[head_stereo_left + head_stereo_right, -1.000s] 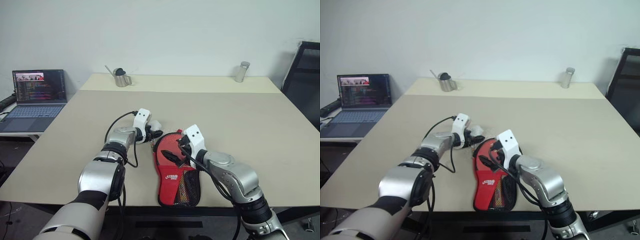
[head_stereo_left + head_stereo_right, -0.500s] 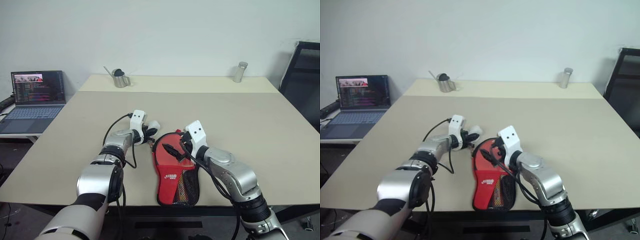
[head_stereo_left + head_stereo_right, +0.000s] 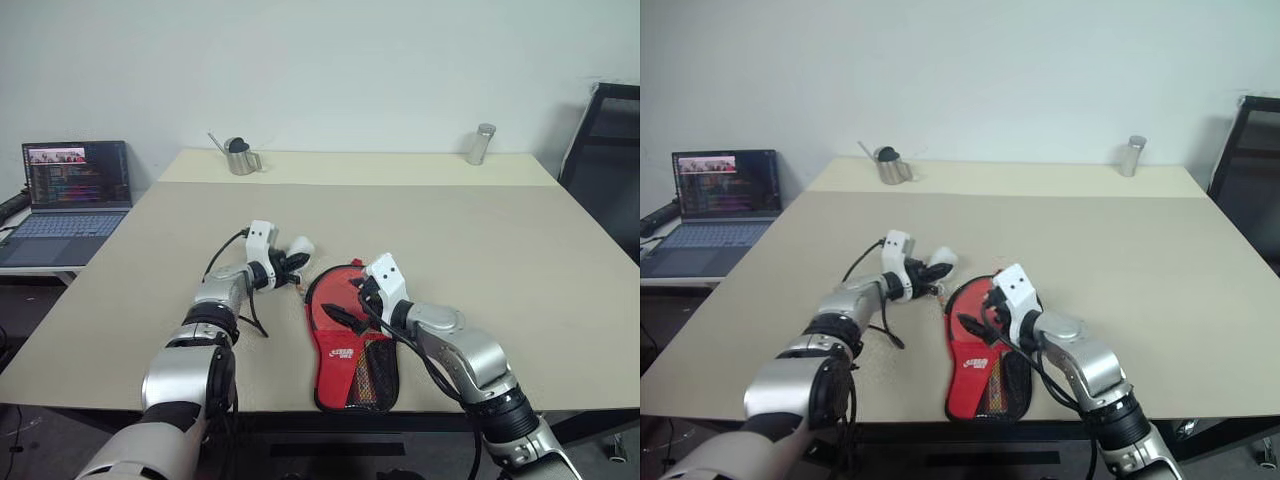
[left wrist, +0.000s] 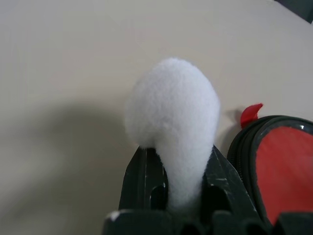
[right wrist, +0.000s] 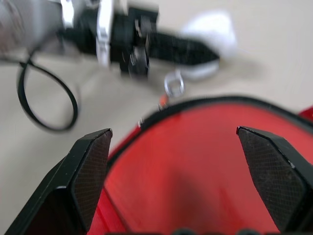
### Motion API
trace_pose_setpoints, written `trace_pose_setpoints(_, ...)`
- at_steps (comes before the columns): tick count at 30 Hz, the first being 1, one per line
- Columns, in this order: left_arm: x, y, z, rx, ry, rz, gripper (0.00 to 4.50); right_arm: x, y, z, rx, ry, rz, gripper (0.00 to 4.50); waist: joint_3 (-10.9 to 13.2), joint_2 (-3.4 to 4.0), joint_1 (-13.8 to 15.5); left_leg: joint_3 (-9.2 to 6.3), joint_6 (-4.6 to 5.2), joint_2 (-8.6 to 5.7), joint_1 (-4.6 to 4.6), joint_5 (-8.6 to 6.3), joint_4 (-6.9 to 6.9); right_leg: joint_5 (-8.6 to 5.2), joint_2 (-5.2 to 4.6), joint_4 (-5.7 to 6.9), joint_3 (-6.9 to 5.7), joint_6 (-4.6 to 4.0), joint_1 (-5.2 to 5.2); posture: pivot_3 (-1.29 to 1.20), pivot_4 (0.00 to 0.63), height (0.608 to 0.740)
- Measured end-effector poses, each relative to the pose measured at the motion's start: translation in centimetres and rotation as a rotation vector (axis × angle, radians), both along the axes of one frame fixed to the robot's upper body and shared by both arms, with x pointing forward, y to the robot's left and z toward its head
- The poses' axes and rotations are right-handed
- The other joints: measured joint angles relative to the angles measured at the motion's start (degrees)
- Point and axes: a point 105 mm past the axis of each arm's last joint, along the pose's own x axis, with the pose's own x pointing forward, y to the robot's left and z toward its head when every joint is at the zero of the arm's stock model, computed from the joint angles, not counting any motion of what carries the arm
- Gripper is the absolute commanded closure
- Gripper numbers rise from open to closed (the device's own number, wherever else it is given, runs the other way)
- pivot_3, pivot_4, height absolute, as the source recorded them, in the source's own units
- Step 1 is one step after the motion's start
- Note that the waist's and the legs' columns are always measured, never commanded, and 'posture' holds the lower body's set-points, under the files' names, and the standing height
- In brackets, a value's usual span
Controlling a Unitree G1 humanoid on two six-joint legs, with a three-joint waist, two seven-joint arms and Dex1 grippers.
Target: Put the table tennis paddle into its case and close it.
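Note:
The case (image 3: pixel 350 345) lies flat on the table (image 3: pixel 470 240), red side with its white logo and mesh pocket facing up. The table tennis paddle is hidden from view. My left gripper (image 3: pixel 288 264) sits just left of the case's round end, shut on a white fluffy puff (image 4: pixel 171 115). A small metal ring (image 5: pixel 173 85) hangs between the puff and the case's black zip edge. My right gripper (image 3: pixel 346 302) hovers over the round end of the case (image 5: pixel 195 161), open, with nothing between its fingers (image 5: pixel 93 152).
An open laptop (image 3: pixel 75 190) stands on a side table at the left. A metal pitcher (image 3: pixel 240 157) and a metal cylinder (image 3: pixel 481 144) stand along the far edge. A black chair (image 3: pixel 605 150) is at the right. A small red tab (image 4: pixel 251 114) sticks out beside the case.
My left gripper has closed on the white puff and shifted a little to the left, its wrist rolling. My right gripper has dipped slightly lower over the case.

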Motion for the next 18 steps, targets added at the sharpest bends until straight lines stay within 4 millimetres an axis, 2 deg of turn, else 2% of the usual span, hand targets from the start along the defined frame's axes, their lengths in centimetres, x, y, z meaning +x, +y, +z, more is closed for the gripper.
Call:
trace_pose_setpoints(3,-0.3,0.5,1.5,-0.017,-0.023,-0.046,4.25,0.0,0.3,-1.9,-0.057,0.041,0.017,0.00,0.0,0.00,0.0,0.00,-0.01,0.00,0.00,0.00,0.00,0.00,0.00,0.00,0.00,0.00,0.00,0.00,0.150,0.740)
trace_pose_setpoints(9,-1.3,0.9,2.4,0.007,-0.030,-0.140,4.25,-0.1,1.0,-2.2,-0.083,0.019,0.051,0.00,0.0,0.00,0.0,-0.01,-0.04,0.00,0.01,0.02,0.03,0.00,0.00,0.03,0.01,0.00,0.01,0.00,0.150,0.740)
trace_pose_setpoints(18,-0.6,0.0,0.6,0.281,-0.068,-0.139,4.25,0.3,1.0,-2.5,-0.113,-0.009,0.035,0.00,0.0,-0.02,0.2,-0.05,-0.05,0.00,0.00,0.03,0.21,0.00,0.00,0.09,0.00,0.00,0.05,0.00,0.150,0.740)
